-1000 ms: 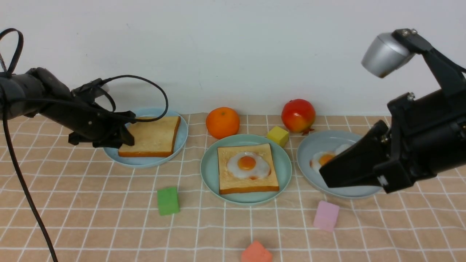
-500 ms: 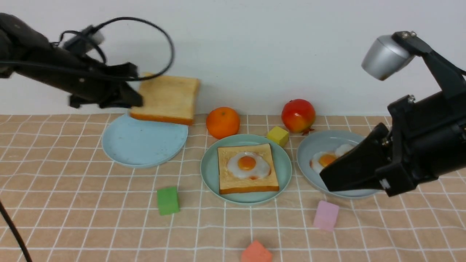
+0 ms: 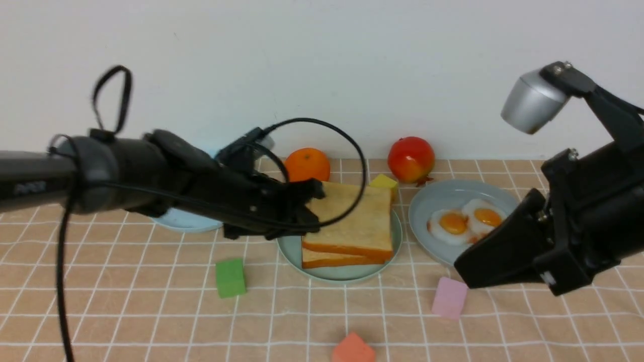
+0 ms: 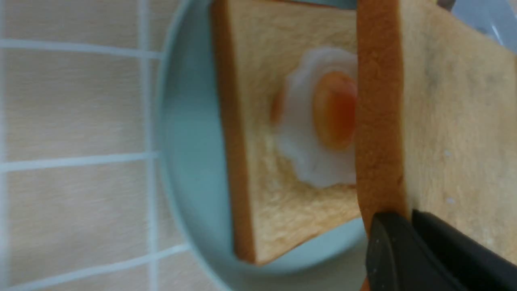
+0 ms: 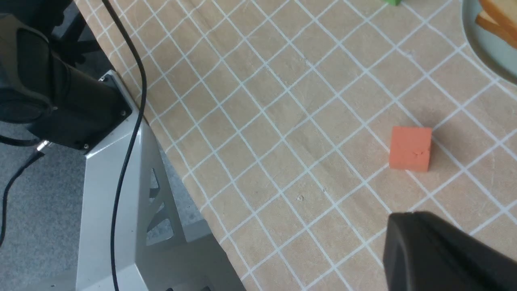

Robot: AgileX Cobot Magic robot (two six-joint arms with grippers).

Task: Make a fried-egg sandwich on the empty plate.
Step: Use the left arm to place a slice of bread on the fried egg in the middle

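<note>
Change: the left arm has swung from above the pale blue plate (image 3: 183, 223) to the middle of the table, carrying a slice of toast, and that plate is now bare. The right arm has drawn back a little, so a second egg shows on the grey-blue plate (image 3: 443, 193).
Left gripper (image 3: 314, 206): its jaws are clamped on the left edge of the top slice (image 3: 359, 213).
Top slice: it is held slightly tilted, close over the bottom slice (image 3: 329, 260). Whether the two touch cannot be told.
Bottom slice: it lies flat on the green plate (image 3: 347, 274), in the centre of the table.
Egg (image 4: 319, 121): it sits on the bottom slice. It is half covered by the top slice in the left wrist view and hidden in the front view.
Right gripper (image 3: 463, 274): its jaws are together and hold nothing. It hangs high over the cloth in front of the grey-blue plate.
Grey-blue plate: it is right of the green plate and holds two fried eggs (image 3: 468, 221) side by side.
Behind the plates: an orange (image 3: 307, 164), a yellow block (image 3: 385, 181) and a red fruit (image 3: 411, 158).
In front: a green block (image 3: 230, 277), a pink block (image 3: 449, 297) and an orange-red block (image 3: 353, 349), all on the checked tablecloth (image 3: 151, 311).
</note>
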